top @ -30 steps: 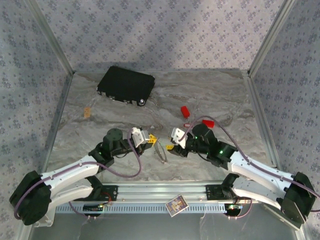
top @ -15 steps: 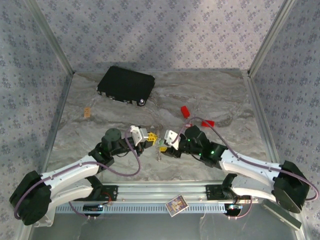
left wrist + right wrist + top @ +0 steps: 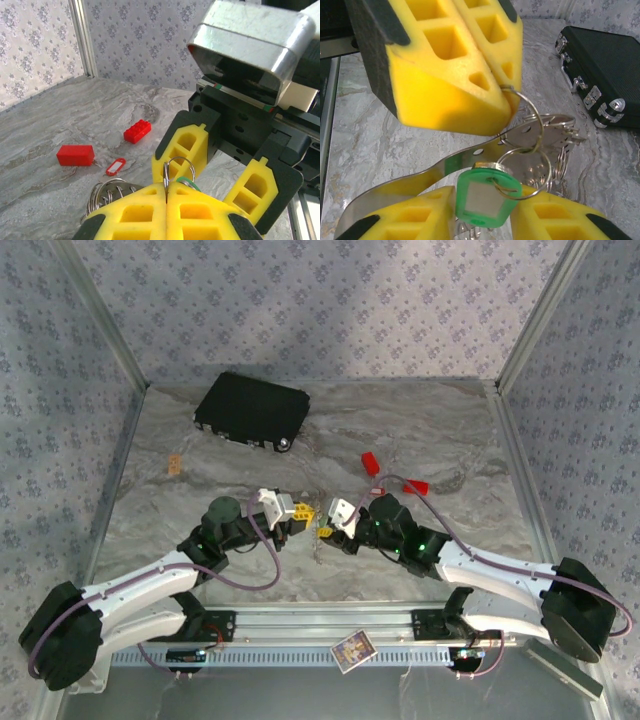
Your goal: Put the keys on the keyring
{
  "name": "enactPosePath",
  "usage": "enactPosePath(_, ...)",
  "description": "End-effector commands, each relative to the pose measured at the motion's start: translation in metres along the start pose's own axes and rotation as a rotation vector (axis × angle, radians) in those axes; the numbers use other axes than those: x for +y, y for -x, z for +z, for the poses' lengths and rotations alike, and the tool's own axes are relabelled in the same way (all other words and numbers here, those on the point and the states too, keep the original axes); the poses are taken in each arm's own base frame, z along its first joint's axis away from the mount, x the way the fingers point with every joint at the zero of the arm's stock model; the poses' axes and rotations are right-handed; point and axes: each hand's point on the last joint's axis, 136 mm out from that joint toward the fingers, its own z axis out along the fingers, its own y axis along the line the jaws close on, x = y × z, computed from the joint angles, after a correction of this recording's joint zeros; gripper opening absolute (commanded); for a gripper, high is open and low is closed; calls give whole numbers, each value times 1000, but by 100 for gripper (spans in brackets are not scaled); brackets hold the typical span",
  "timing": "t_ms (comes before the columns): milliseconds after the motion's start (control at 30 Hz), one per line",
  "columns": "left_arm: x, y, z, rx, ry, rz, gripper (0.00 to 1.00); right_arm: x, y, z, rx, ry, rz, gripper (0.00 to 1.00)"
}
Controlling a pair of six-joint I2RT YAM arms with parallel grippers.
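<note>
Thin silvery keyring [image 3: 534, 106] pinched upright at the closed fingertips of the left hand [image 3: 507, 102], green-headed key [image 3: 487, 195] with pale insert hung just below it on a small split ring, red-headed key [image 3: 115, 166] with white insert laid flat on the desk [image 3: 60, 115], well apart.

Green key [image 3: 485, 197], silvery keyring [image 3: 536, 120], seemingly red-white key [image 3: 115, 166].

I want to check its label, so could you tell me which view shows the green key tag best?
The right wrist view: the green key tag faces the camera, close up. The left wrist view catches a thin green edge of it; from overhead it is too small to make out.
</note>
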Motion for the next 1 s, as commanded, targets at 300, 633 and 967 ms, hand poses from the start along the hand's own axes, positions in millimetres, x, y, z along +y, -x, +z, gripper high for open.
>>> enactPosePath(300, -6, 32, -2, -111, -28, 34, 0, 5, -4, 7, 2, 25, 6, 20)
enactPosePath(633, -6, 33, 0, -103, -29, 39, 0, 9, -8, 8, 18, 45, 23, 38)
enactPosePath(967, -10, 11, -1, -16, -50, 112, 0, -4, -12, -50, 62, -13, -19, 43)
